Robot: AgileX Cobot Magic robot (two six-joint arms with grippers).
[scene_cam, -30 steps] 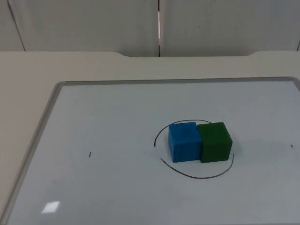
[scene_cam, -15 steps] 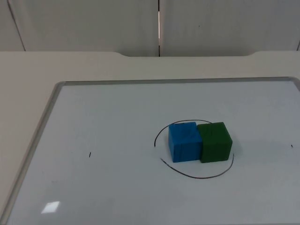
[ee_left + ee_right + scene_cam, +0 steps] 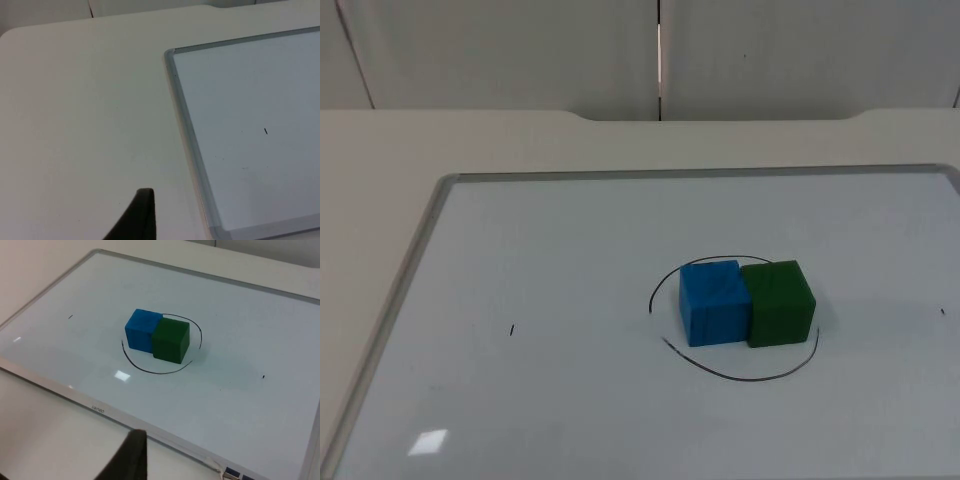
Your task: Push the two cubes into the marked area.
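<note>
Sitting side by side, touching: blue cube (image 3: 714, 302), green cube (image 3: 778, 302), both inside drawn ring (image 3: 735, 374) on whiteboard (image 3: 570, 240). Right gripper nearer, left gripper beyond board edge; finger spread of either: cannot tell.

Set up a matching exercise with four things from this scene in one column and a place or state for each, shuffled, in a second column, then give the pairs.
Column one:
1. blue cube
2. green cube
3. drawn oval outline
4. whiteboard

Column two:
A. lies flat on the table, framed in grey metal
B. the picture-right one of the touching pair in the top view
C. a thin dark line curving around both cubes
D. the picture-left one of the touching pair in the top view

Pairs: 1-D, 2-B, 3-C, 4-A
</note>
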